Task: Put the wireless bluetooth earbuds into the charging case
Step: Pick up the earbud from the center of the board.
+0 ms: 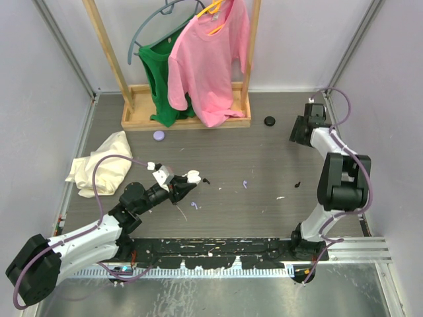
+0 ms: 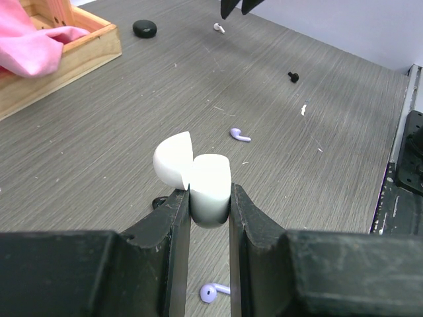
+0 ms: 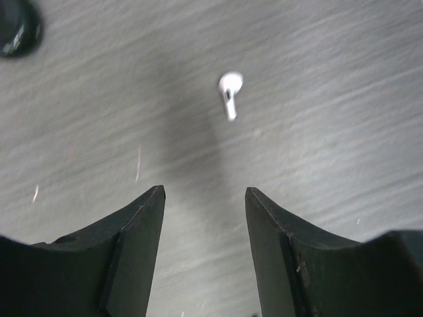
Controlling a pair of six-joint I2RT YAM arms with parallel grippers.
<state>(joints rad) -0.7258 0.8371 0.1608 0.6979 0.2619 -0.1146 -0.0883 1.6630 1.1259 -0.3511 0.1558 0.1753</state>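
Across the far edge of the grey table (image 1: 264, 158), saw a wooden rack (image 1: 188, 121) hung with a pink shirt (image 1: 208, 59) and a green shirt (image 1: 157, 72). Noted a cream cloth (image 1: 99, 165) crumpled toward the left side. Found the left gripper (image 2: 210, 205) clamped on the white charging case (image 2: 210, 177) near the table's middle, with its lid (image 2: 173, 160) swung open to the left. Found the right gripper (image 3: 204, 191) partly open and holding nothing, hung over a white earbud (image 3: 229, 92) lying at the far right, near a black round object (image 3: 16, 26). Counted more of the wireless bluetooth earbuds (image 1: 245, 185) loose on the wood: a lilac earbud (image 2: 240, 135) beyond the charging case, a second lilac earbud (image 2: 213, 291) just on its near side, glimpsed between the fingers, and a black earbud (image 2: 293, 76) farther off to the right.
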